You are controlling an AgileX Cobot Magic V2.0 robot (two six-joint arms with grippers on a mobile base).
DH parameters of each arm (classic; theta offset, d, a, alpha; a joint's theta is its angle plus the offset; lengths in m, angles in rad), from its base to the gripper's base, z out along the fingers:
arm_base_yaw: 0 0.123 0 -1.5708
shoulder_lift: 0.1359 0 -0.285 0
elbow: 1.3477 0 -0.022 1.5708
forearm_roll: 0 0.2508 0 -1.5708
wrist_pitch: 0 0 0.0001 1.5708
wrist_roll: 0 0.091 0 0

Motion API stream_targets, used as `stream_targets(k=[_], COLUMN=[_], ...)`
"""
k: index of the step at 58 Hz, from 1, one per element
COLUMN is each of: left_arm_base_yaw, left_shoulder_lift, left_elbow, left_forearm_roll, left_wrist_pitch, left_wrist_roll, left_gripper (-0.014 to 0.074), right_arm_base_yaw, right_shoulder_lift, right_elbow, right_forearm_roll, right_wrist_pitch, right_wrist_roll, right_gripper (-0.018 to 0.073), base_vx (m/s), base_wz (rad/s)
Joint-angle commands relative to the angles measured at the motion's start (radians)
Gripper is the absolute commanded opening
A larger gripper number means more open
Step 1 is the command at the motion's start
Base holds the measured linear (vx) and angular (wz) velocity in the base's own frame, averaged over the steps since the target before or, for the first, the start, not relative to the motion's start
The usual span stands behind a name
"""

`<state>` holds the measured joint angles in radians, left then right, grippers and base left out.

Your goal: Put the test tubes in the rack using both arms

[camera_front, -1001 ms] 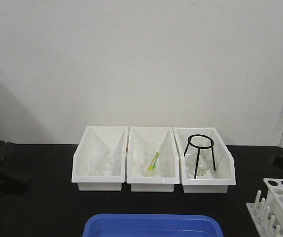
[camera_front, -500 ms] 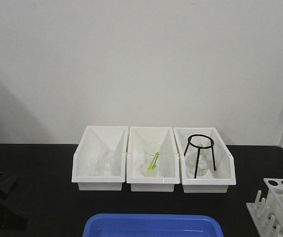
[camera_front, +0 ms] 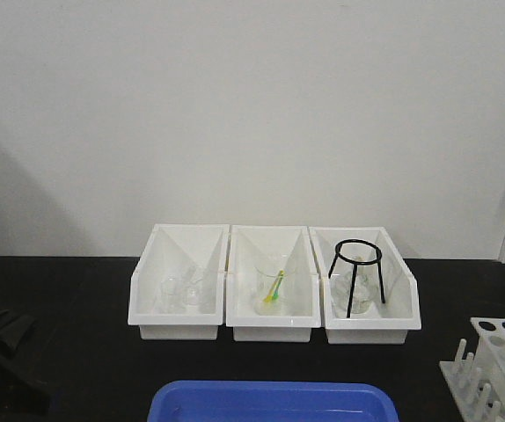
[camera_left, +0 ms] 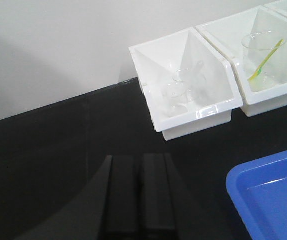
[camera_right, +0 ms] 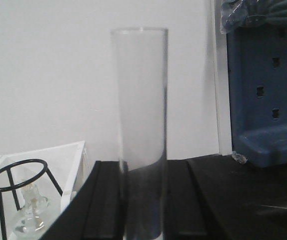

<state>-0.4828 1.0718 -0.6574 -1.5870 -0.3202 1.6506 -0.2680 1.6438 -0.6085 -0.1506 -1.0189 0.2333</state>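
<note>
At eight o'clock on the black table the left gripper [camera_left: 141,162] sits low. Its wrist camera shows the fingers pressed together with nothing between them. Across the middle, three white bins [camera_front: 270,331] stand side by side against a pale wall. The left one holds small glassware, the middle one a beaker [camera_front: 273,283] with a yellow-green stick, and the right one a black tripod [camera_front: 356,272]. A blue tray [camera_front: 270,400] lies at six o'clock, just in front of the bins. At four o'clock the white rack [camera_front: 503,369] is cut off by the frame edge, showing its round holes and a row of pegs. We cannot tell whether any hole is filled. The right gripper [camera_right: 142,170] shows clearly only in its own camera, clamped on a clear tube [camera_right: 141,100] that stands upright between its fingers, mouth at twelve o'clock. We judge the step in hand to be carrying this tube to the rack. To do it well, we would keep the tube vertical, centre its bottom over a free hole and lower it straight. We would let go only once it is seated, since thin glass will not forgive a sideways knock on the plate. We can read no labels, brands or writing anywhere.
</note>
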Motion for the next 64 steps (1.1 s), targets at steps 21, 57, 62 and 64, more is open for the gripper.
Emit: stream_targets(k=[21,57,62,64], left_arm_base_yaw=[-0.005,-0.005,-0.005,-0.005], left_shoulder_lift=[-0.023,-0.023,-0.023,-0.023], left_elbow=[-0.03,-0.03,-0.03,-0.03], left_forearm_roll=[0.025,0.025,0.025,0.025], left_wrist_pitch=[0.0,0.014,0.029,0.035], left_wrist_roll=[-0.004,-0.006,-0.006,-0.006], left_gripper=[-0.0022,-0.0022,-0.0022,-0.0022], right_arm_base_yaw=[-0.007,-0.007,-0.007,-0.007], right_shoulder_lift=[0.07,0.267,0.28,0.281], right_elbow=[-0.027,-0.027,-0.027,-0.027], right_forearm_roll=[-0.007,-0.022,-0.033,-0.034], right_wrist_pitch=[-0.146,-0.25,-0.256,-0.253], right_wrist_roll=[0.023,0.004,0.004,0.004], right_gripper=[0.0,0.0,0.0003,0.0006], base_vx=[0.0,0.0,0.0,0.0], base_wz=[0.0,0.0,0.0,0.0])
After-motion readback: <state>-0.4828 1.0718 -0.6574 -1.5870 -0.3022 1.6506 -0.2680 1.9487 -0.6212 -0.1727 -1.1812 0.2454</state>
